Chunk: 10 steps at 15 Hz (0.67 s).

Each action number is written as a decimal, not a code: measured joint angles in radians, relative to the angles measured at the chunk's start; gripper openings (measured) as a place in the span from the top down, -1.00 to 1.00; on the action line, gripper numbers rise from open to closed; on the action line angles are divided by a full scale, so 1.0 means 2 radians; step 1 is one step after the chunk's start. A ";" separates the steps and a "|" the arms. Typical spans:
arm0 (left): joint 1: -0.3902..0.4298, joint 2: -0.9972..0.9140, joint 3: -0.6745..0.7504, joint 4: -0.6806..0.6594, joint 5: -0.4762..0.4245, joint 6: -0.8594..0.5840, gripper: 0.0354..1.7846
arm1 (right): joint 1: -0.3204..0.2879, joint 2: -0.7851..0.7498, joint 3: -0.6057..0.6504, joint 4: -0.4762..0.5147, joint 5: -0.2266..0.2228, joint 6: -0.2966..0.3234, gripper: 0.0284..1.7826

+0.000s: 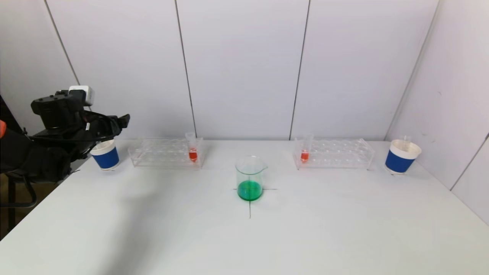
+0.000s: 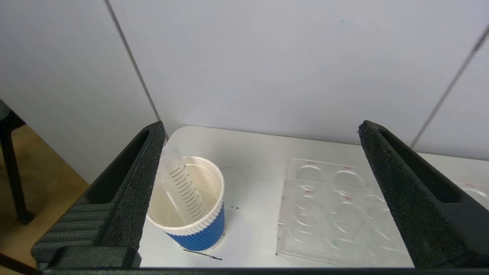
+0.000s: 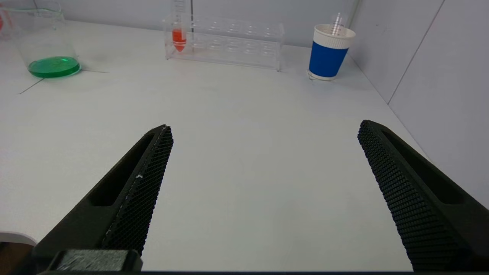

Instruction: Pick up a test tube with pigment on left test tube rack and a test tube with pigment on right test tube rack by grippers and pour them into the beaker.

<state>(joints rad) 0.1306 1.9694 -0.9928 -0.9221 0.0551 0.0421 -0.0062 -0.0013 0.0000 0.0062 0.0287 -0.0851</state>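
Both pincers stand wide open and hold nothing: the right pincer (image 3: 263,198) high over the worktop (image 1: 305,236), the left pincer (image 2: 259,198) above a blue cup (image 1: 106,154). Green liquid sits in the beaker (image 1: 250,178).

White table (image 1: 344,229), thin black cross lines at centre. Pale panelled wall (image 1: 244,68) behind and along right side, dark vertical seams. Wood-tone floor (image 2: 42,168) beyond left edge. Even, diffuse light.

red-filled tubes (image 1: 193,151) (image 1: 304,152) upright in racks (image 1: 164,152) (image 1: 336,153); beaker (image 1: 250,178) holds green.
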 joint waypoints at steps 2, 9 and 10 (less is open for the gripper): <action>-0.007 -0.043 0.032 0.003 -0.012 0.000 -0.98 | 0.000 0.000 0.000 0.000 0.000 0.000 -0.98; -0.010 -0.249 0.172 0.027 -0.066 0.000 -0.98 | 0.000 0.000 0.000 0.000 0.000 0.000 -0.98; -0.010 -0.287 0.191 0.044 -0.071 -0.001 -0.98 | 0.000 0.000 0.000 0.000 0.000 0.000 -0.98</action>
<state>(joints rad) 0.1111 1.3947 -0.6109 -0.8345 -0.0860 0.0409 -0.0062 -0.0013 0.0000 0.0062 0.0287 -0.0851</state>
